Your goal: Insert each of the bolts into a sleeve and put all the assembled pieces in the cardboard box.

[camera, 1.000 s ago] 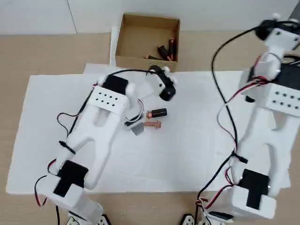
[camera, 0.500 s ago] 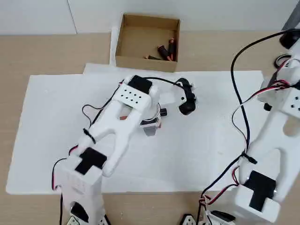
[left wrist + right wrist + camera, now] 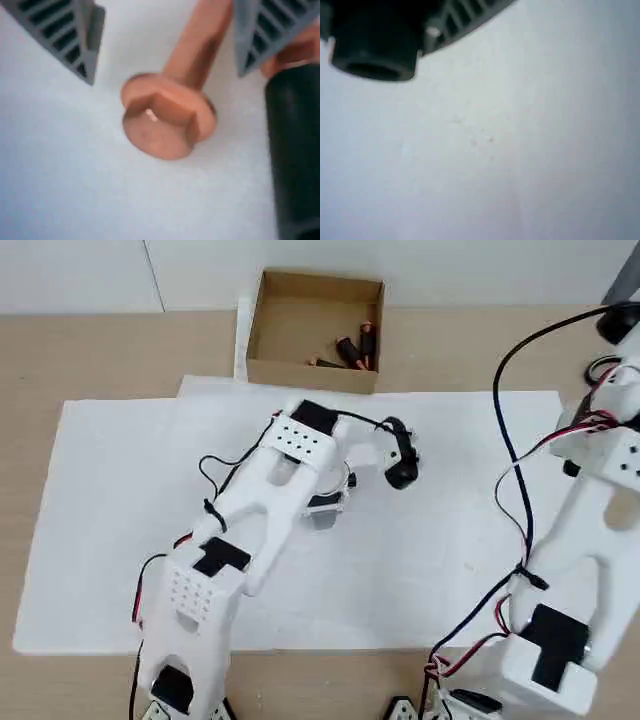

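A loose copper bolt (image 3: pixel 167 117) lies on the white sheet with its hex head toward the camera. Its shaft runs up between the grey fingers (image 3: pixel 65 35) of my left gripper (image 3: pixel 167 75), which is open and straddles it. Beside it lies a black sleeve (image 3: pixel 295 155) with a copper end (image 3: pixel 295 50) showing past it. From above, my left gripper (image 3: pixel 322 508) is down at the middle of the sheet, the arm covering both pieces. My right gripper (image 3: pixel 420 25) is shut on a black sleeve (image 3: pixel 372 50), held over a plain white surface.
The cardboard box (image 3: pixel 310 372) stands at the back just beyond the white sheet (image 3: pixel 450 540), with several assembled pieces (image 3: pixel 350 348) inside. The right arm (image 3: pixel 600 500) stands along the right edge, its cables hanging beside it.
The left arm has swung right and forward over the bolt and sleeve, which it now covers from above. The right arm shifted toward the right edge, then held still.
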